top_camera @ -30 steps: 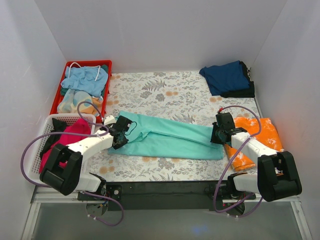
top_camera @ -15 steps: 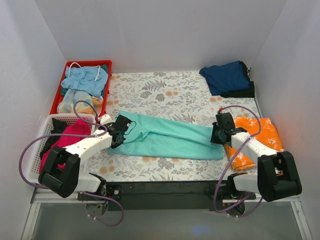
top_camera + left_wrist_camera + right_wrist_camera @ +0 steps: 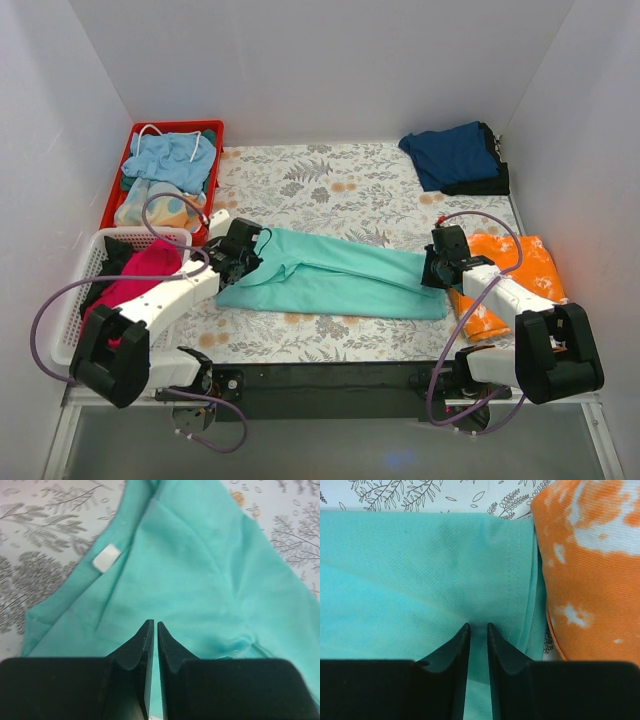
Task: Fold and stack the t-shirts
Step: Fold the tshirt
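A teal-green t-shirt (image 3: 340, 275) lies folded into a long band across the middle of the flowered table, with its white neck label (image 3: 106, 558) showing at the left end. My left gripper (image 3: 252, 258) (image 3: 152, 625) is at that left end, shut and empty above the teal cloth. My right gripper (image 3: 428, 270) (image 3: 476, 626) is shut on a pinch of the hem at the right end. An orange-and-white t-shirt (image 3: 510, 275) (image 3: 590, 555) lies right beside that hem. A folded navy t-shirt (image 3: 455, 155) sits at the back right.
A red basket (image 3: 175, 124) of light blue and mixed clothes stands at the back left. A white basket (image 3: 85, 260) in front of it holds a magenta t-shirt (image 3: 140, 270) and dark cloth. White walls enclose the table on three sides.
My left gripper has closed and risen above the teal shirt's left end, moving a little back. The right arm has not moved.
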Robot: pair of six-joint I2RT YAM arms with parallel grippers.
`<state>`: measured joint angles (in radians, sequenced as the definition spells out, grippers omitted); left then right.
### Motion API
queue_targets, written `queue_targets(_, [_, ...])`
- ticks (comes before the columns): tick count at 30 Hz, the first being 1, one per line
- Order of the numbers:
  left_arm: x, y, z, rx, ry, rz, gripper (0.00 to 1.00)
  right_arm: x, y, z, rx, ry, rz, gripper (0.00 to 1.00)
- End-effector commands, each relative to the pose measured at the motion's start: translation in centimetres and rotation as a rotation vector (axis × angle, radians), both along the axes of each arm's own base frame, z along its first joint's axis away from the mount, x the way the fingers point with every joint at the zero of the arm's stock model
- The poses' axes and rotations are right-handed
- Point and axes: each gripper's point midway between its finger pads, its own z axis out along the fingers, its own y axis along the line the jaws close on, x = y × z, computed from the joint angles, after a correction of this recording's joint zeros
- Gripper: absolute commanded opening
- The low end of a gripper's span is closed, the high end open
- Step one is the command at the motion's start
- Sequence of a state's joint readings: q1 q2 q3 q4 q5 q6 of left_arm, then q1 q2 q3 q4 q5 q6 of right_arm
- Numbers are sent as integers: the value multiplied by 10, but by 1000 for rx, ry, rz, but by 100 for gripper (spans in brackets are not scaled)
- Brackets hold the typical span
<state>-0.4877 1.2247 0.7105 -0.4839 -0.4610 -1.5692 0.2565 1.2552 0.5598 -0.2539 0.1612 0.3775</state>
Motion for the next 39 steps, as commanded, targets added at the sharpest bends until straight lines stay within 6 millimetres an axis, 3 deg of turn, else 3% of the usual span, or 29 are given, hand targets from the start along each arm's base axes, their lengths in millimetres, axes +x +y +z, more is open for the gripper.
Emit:
queue_targets(1, [38,-35,4,-40,-54,-114,6,-4,-2,-2,-7,5,2,26])
queue_targets(7, [61,-67,-10,-56,-44,-202,6,-2,0,-2,-1,5,6,26])
queue_targets(10, [60,-77,-14,-54,-32,-230,5,-2,-1,-2,0,9,5,26])
queue_targets(15, [43,-90,-7,-75,-44,-282,5,-1,-2,-1,-6,1,2,26])
queue_targets(23, [12,-110,-17,-78,-5,-340,5,-2,-3,-3,-14,9,2,26])
queue_targets(35, [-28,-114,-56,-55,111,-366,5,-4,-4,-4,-17,12,-3,26])
queue_targets(39, [-36,-111,-80,-36,169,-356,5,-4,-4,-5,-18,14,-3,26])
